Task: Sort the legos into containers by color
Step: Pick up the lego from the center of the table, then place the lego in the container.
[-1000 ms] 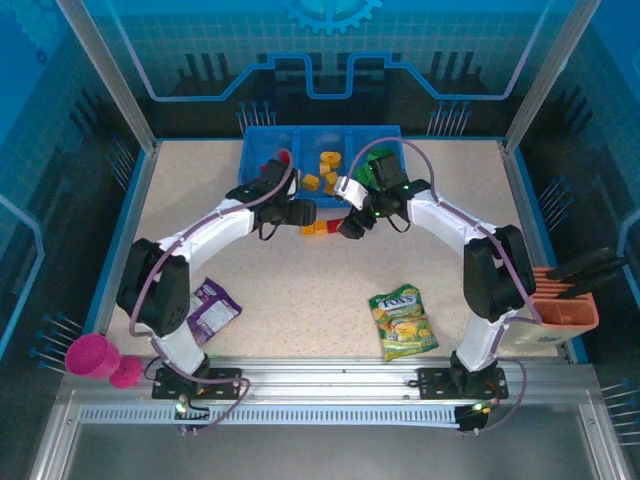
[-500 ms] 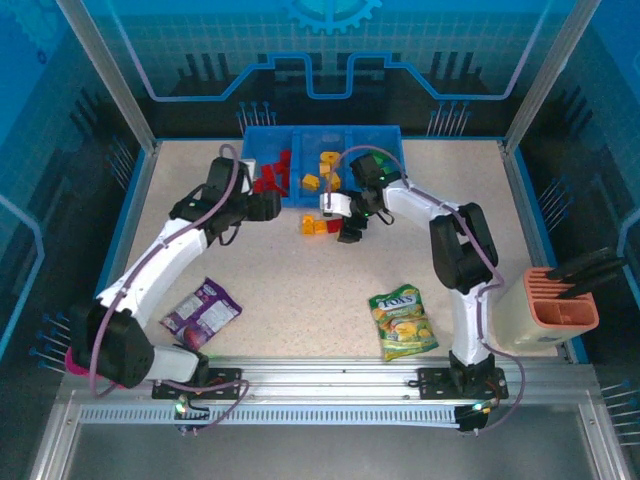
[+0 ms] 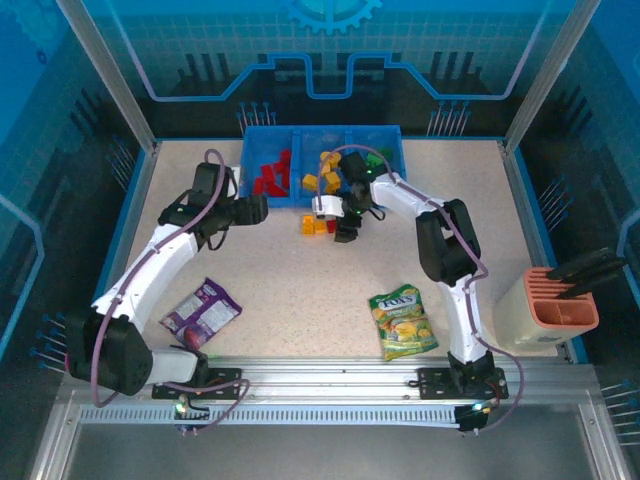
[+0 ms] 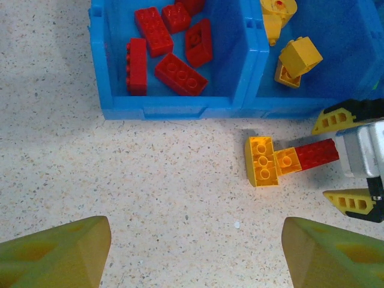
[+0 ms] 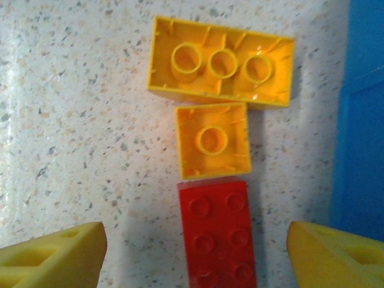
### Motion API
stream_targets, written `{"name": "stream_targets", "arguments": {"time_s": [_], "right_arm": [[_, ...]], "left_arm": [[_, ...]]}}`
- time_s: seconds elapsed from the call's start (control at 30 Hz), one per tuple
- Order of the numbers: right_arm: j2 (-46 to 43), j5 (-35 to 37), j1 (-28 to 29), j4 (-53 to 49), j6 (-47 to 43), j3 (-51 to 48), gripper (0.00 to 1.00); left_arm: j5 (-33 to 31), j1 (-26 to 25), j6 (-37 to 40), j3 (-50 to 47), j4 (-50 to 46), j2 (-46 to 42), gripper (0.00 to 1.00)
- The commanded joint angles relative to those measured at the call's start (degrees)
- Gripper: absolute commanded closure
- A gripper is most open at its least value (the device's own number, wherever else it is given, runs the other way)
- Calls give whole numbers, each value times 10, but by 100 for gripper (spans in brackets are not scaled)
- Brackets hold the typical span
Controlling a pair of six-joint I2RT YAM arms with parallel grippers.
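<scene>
While it gapes wide and holds nothing, the right hand (image 5: 198, 249) straddles a red lego (image 5: 219, 234) on the desk (image 5: 78, 120), which touches a small yellow lego (image 5: 214, 141) beside a long yellow lego (image 5: 221, 60), just before the blue tray (image 4: 174, 112) at the far edge. The left hand (image 4: 195, 258) hovers wide open over bare desk nearby.

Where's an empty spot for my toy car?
The widest bare patch is mid-table, between the purple packet and the green-yellow snack bag, nearer than the loose bricks. Another lies right of the blue tray, toward the slotted holder. It is crowded just before the tray, around the right gripper.
</scene>
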Motion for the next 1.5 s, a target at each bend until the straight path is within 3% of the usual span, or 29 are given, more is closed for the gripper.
{"name": "stream_targets", "arguments": {"time_s": [0.0, 0.2, 0.3, 0.63, 0.8, 1.07, 1.37, 1.47], "right_arm": [[30, 15, 7, -46, -12, 4, 21], [46, 35, 8, -53, -17, 6, 23], [46, 39, 10, -66, -17, 10, 30], [33, 91, 14, -43, 8, -30, 75], [-37, 94, 16, 26, 33, -80, 88], [-115, 1, 24, 104, 78, -14, 91], [-15, -36, 39, 193, 87, 161, 92], [18, -1, 48, 291, 55, 167, 92]], "left_arm": [[15, 8, 14, -2, -1, 1, 24], [12, 10, 14, -2, -3, -2, 24], [10, 11, 14, -4, -3, -5, 24], [11, 13, 19, -3, 3, -7, 24], [11, 20, 25, -2, -4, -25, 24], [31, 50, 27, -5, -18, -64, 23], [44, 77, 23, -28, -31, -107, 22], [50, 89, 26, -34, -31, -113, 22]]}}
